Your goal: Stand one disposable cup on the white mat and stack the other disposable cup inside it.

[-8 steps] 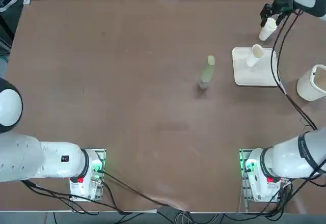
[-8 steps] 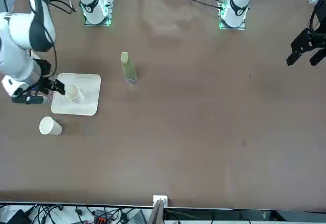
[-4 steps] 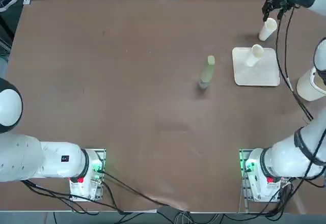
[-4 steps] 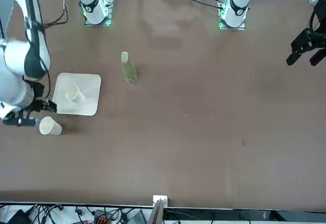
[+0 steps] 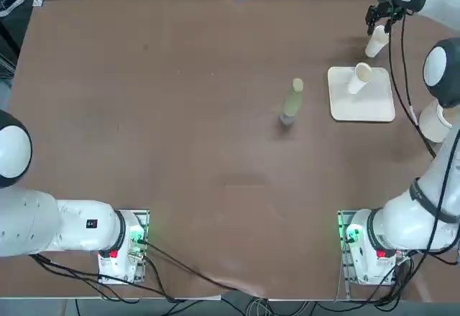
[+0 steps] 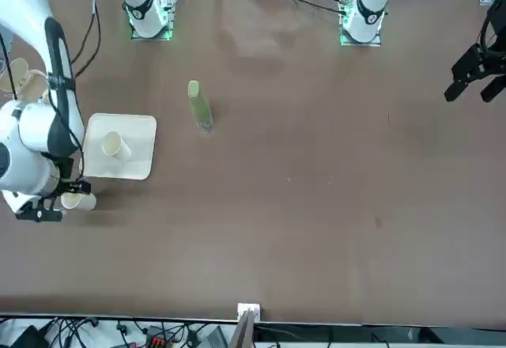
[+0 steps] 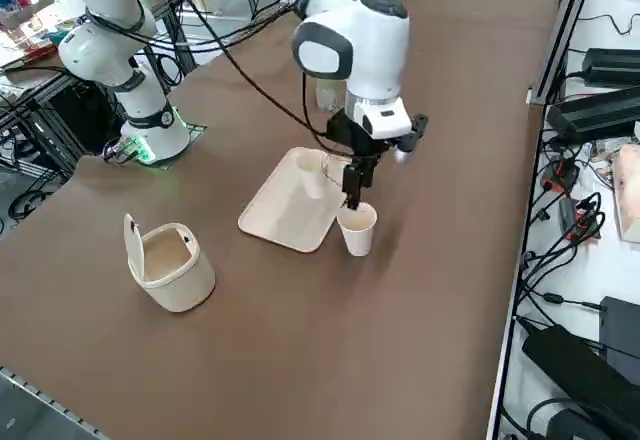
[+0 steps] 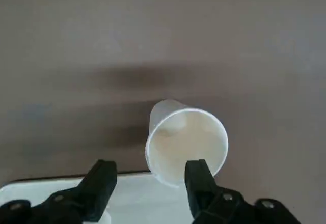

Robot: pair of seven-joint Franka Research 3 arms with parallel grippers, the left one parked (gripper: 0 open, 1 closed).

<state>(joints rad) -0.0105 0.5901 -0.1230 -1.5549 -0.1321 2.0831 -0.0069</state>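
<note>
One disposable cup [image 5: 359,77] stands upright on the white mat [image 5: 374,104] near its far edge. In the right side view this cup [image 7: 312,172] and the mat [image 7: 280,215] sit just behind the arm. The other disposable cup [image 5: 376,42] stands upright on the table just past the mat's far right corner. My right gripper [image 7: 353,188] hangs right over its rim, pointing down. In the wrist view the gripper [image 8: 150,169] is open. One finger is above the cup's mouth [image 8: 186,141] and the other is outside its wall, on the mat's [image 8: 147,198] side.
A pale green bottle [image 5: 292,103] stands mid-table, left of the mat. A white bin [image 7: 170,260] with a raised lid sits near the table's right edge, on the near side of the mat. The table's far edge is close behind the free cup.
My right gripper has left the cup on the mat, crossed the mat's far edge and come down over the cup on the table. Both cups stay where they were.
</note>
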